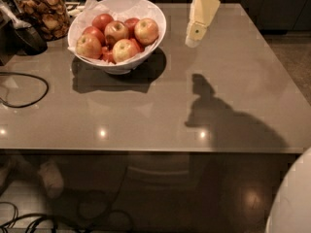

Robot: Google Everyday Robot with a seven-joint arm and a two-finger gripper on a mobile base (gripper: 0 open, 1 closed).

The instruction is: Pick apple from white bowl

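Item one: gripper (193, 39), cream-coloured, hanging over the table (146, 123) just right of the white bowl (121, 68), near its rim but not touching, nothing seen in it; whether it is set wide or narrow I cannot tell. Item two: the apple (146, 31), pale yellow with a red blush, lying at the bowl's right side, closest to the gripper, touching its neighbours. Item three: the other apples, several deeper red, heaped on crumpled white paper (92, 6). Item four: glass jar (41, 11) of brown snacks, far left; black cable (26, 89) on the table's left edge. Hazards as I judge them: coming in low, I could knock the rim and shove the bowl; closing among packed fruit, I could pinch a red neighbour or snag paper; a round skin may slip out.
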